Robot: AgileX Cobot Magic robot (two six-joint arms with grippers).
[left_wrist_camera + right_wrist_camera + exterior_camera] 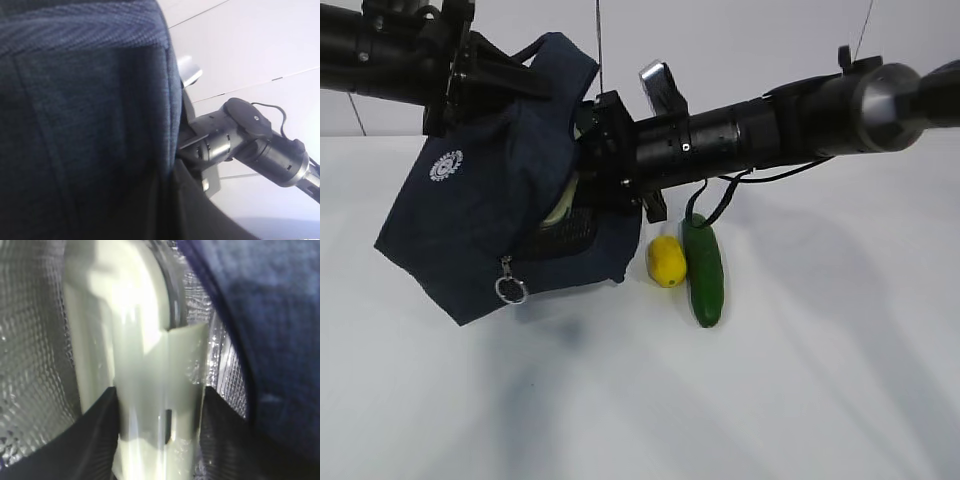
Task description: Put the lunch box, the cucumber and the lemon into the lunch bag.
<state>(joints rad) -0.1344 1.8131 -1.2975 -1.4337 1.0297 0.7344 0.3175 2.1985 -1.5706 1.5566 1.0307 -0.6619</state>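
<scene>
With your right tool (pixel 160 440) clamped on the box (pixel 125 340) inside the bag (pixel 470 210), which the clenched left tool lifts at ten o'clock, seat it deep against the lining before letting go.

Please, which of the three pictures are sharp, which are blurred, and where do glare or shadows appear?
Exterior view: mostly sharp; soft shadows lie on the white table below the lunch bag. Left wrist view: the bag fabric fills the left half of the frame, close and dim. Right wrist view: the lunch box lid is blurred and overexposed; the silvery lining glints.
</scene>
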